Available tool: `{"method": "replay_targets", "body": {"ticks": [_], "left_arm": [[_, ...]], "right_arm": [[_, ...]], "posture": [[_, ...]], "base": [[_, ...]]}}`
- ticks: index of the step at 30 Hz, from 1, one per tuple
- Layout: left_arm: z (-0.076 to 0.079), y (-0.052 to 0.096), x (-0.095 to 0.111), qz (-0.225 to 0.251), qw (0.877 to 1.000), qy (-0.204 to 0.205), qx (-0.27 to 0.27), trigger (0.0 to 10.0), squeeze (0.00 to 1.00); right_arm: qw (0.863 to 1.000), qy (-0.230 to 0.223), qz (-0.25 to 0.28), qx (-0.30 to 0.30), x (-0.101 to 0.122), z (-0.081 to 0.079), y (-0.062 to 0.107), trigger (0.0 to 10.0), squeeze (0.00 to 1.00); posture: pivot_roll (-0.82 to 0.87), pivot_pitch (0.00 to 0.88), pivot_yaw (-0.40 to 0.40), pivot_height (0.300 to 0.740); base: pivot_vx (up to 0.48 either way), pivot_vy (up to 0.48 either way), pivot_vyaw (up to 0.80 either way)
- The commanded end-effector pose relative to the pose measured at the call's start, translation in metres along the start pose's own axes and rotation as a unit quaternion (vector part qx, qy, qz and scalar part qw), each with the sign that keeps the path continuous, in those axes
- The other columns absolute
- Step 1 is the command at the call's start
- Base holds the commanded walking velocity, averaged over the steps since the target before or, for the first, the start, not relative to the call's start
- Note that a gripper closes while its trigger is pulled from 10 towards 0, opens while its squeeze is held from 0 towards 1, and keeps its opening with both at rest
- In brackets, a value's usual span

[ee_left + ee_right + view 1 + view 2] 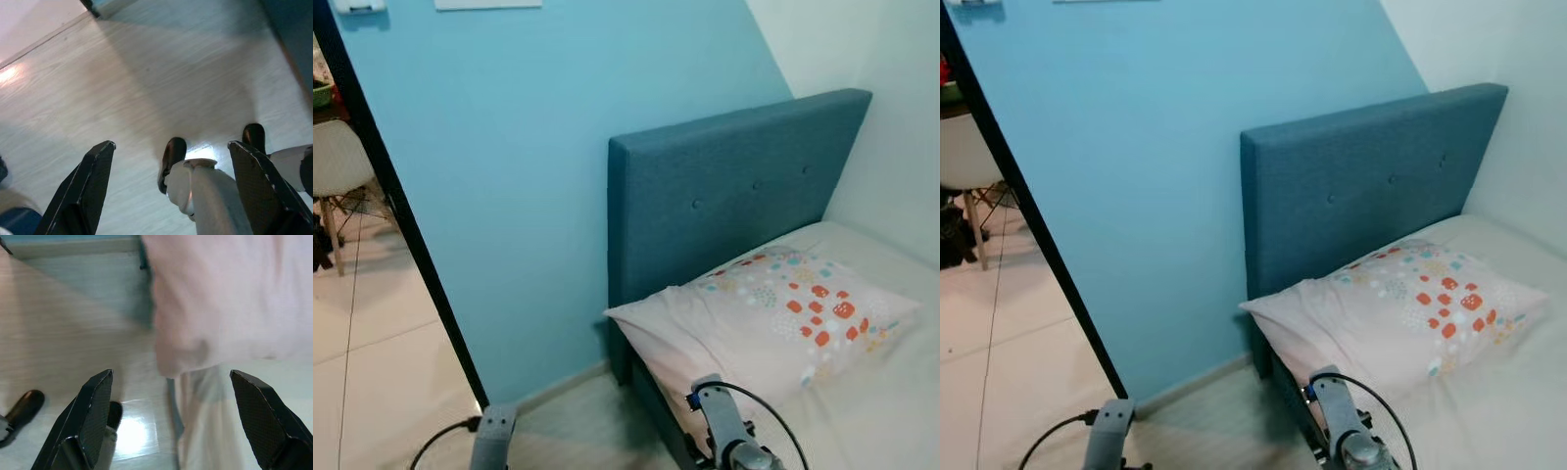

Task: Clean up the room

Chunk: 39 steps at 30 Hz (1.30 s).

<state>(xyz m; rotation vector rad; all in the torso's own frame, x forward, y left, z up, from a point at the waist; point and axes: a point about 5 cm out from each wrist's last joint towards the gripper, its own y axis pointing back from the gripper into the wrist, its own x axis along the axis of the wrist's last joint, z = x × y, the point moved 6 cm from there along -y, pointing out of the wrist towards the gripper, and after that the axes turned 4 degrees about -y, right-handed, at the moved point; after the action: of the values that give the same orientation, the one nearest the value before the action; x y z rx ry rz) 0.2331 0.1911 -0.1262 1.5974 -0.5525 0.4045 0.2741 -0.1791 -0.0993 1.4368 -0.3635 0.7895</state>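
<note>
Right gripper (168, 421), its black fingers spread apart and empty, hangs beside the bed edge just under the white pillow with red and orange spots (773, 313), which overhangs the mattress corner by the blue-grey padded headboard (724, 191). Left gripper (168, 188), likewise spread, hangs idle over the pale wood-grain floor (122, 83). Straightening the pillow well probably means pinching its overhanging corner and drawing it squarely onto the mattress.

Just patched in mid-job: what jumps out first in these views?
The pillow with orange and teal dots lies at the head of the bed, overhanging its edge, against a teal headboard. Behind stands a light blue wall. Both the left gripper and right gripper hang open above the floor.
</note>
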Motion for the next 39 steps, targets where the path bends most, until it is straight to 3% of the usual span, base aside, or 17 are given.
{"method": "replay_targets", "body": {"ticks": [1, 8, 13, 23, 27, 30, 35, 38, 39], "left_arm": [[-0.001, 0.000, -0.002, -0.004, 1.000, -0.006, 0.002, 10.0, 0.00], [0.004, 0.000, 0.000, 0.003, 1.000, 0.010, -0.016, 10.0, 0.00], [0.009, 0.000, 0.001, 0.004, 1.000, -0.004, -0.027, 10.0, 0.00], [0.002, 0.000, 0.000, 0.000, 1.000, 0.002, -0.004, 10.0, 0.00], [0.002, 0.000, -0.001, 0.000, 1.000, 0.003, -0.004, 10.0, 0.00], [0.003, 0.000, -0.002, 0.001, 1.000, 0.003, -0.004, 10.0, 0.00], [0.003, 0.000, -0.002, 0.001, 1.000, 0.002, -0.003, 10.0, 0.00], [0.004, 0.000, -0.002, 0.003, 1.000, 0.000, -0.002, 10.0, 0.00], [0.004, 0.000, -0.002, 0.003, 1.000, 0.000, -0.002, 10.0, 0.00]], "right_arm": [[1.000, -0.004, -0.008, -0.006, -0.003, 0.003, 0.000, 10.0, 0.00], [1.000, -0.002, -0.012, -0.012, -0.004, 0.007, 0.001, 10.0, 0.00], [1.000, -0.002, -0.010, -0.010, -0.002, 0.005, 0.000, 10.0, 0.00], [1.000, -0.023, 0.009, -0.004, 0.009, 0.001, -0.002, 10.0, 0.00], [0.998, -0.050, 0.028, -0.005, 0.025, 0.003, -0.003, 10.0, 0.00], [0.998, -0.025, 0.059, 0.005, 0.046, 0.001, -0.004, 10.0, 0.00], [0.996, -0.024, 0.088, 0.020, 0.067, -0.003, -0.005, 10.0, 0.00], [0.990, -0.015, 0.133, 0.051, 0.098, -0.013, -0.003, 10.0, 0.00], [0.990, -0.015, 0.133, 0.051, 0.098, -0.013, -0.003, 10.0, 0.00]], "posture": [[0.01, 0.000, -0.022, 0.721], [0.01, 0.000, -0.026, 0.721], [0.01, 0.000, -0.030, 0.721], [0.00, 0.000, -0.032, 0.721], [0.00, 0.000, -0.037, 0.716], [0.00, 0.000, -0.037, 0.701], [0.00, 0.000, -0.041, 0.686], [0.00, 0.000, -0.044, 0.671], [0.00, 0.000, -0.044, 0.671]], "base": [[0.000, 0.000, 0.00], [0.000, 0.000, 0.00], [0.000, -0.422, 0.00], [0.079, -0.118, 0.00], [0.000, 0.000, 0.00], [0.000, 0.000, 0.00], [0.000, 0.000, 0.00], [0.000, 0.000, 0.00], [0.000, 0.000, 0.00]]}}
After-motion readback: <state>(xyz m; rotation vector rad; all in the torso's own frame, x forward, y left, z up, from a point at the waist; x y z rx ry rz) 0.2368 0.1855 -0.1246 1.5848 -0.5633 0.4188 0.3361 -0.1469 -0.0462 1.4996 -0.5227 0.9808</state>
